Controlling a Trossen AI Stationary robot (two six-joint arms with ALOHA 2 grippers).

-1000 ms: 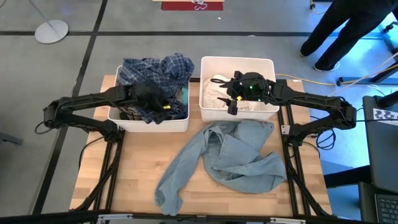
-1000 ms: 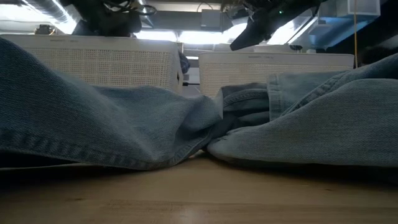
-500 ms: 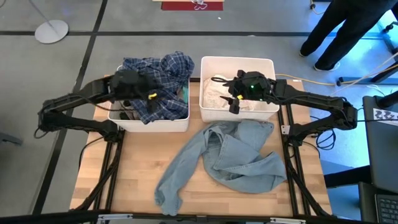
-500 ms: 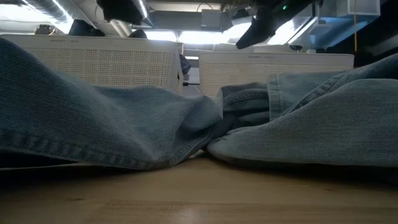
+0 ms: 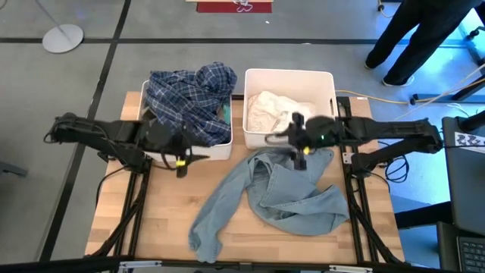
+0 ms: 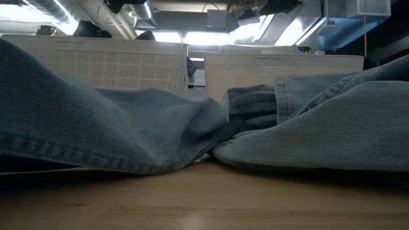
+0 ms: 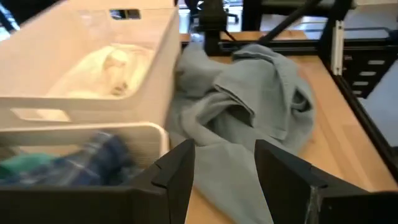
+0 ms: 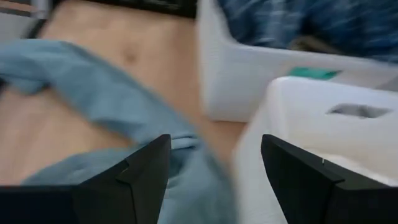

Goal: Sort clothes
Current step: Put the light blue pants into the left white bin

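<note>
A light blue denim garment (image 5: 280,189) lies crumpled on the wooden table, its far end near the right bin; it fills the low view (image 6: 192,128). Blue plaid clothes (image 5: 189,98) are heaped in the left white bin (image 5: 220,150). White and beige clothes (image 5: 269,110) lie in the right white bin (image 5: 330,83). My left gripper (image 5: 182,157) hovers open at the left bin's near wall, with nothing between its fingers (image 7: 224,180). My right gripper (image 5: 301,145) hovers open over the right bin's near wall and the denim's far end (image 8: 214,180).
Bare wood (image 5: 167,205) lies near and left of the denim. A person's legs (image 5: 413,38) stand on the floor beyond the table's far right corner. Black frame rails (image 5: 136,197) run along both table sides.
Both grippers have come out from over their bins toward the table's near edge, staying open. The left one has swung from above the plaid heap to the left bin's near wall. The right one now hangs over the denim's far end. The plaid clothes have shifted a little; the other clothes have not moved.
</note>
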